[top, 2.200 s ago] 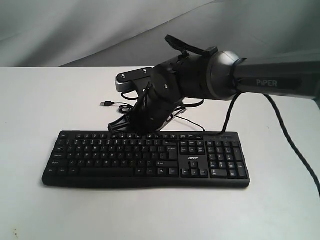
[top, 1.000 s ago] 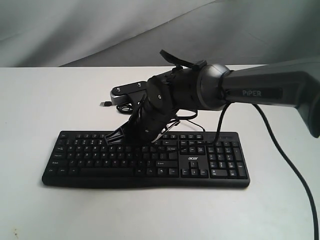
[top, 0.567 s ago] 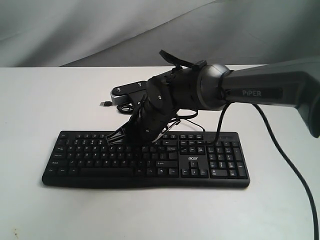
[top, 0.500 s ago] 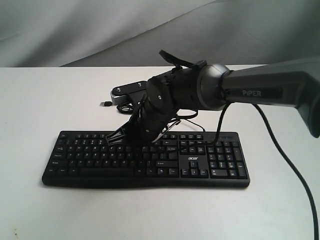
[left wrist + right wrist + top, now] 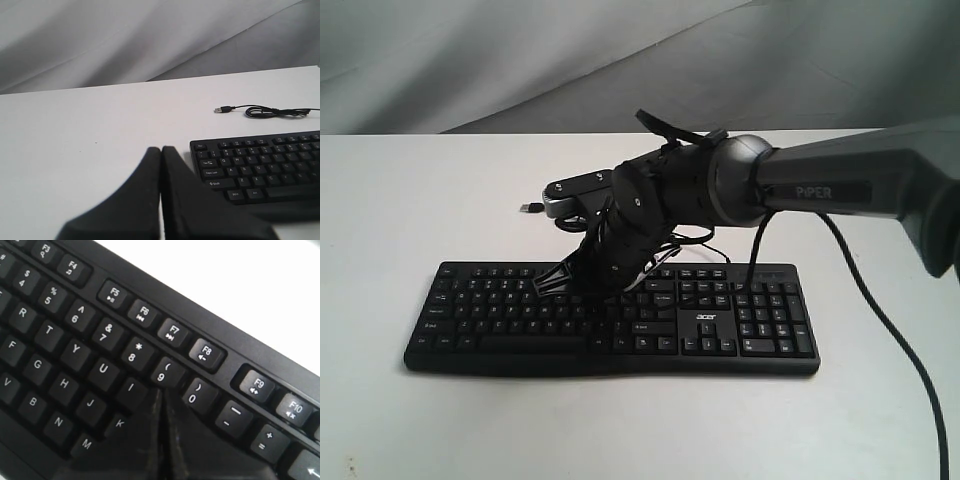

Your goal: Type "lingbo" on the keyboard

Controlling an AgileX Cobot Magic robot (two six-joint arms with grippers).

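The black keyboard lies across the white table, its acer logo near the arrow keys. My right gripper reaches in from the right and is shut, its tips down over the upper letter rows. In the right wrist view the shut gripper points just under the 9 key, between I and 0, hiding the key beneath it on the keyboard. I cannot tell whether it touches. My left gripper is shut on nothing, above bare table beside the keyboard by its Esc and Tab end. It is out of the exterior view.
The thin black USB cable lies loose behind the keyboard, plug end on the table; the cable also shows in the left wrist view. A grey backdrop rises behind the table. The right arm's own cable trails off to the right.
The right arm has come slightly forward and dropped lower, so its shut tips now sit over the letter keys. The keyboard has not moved.
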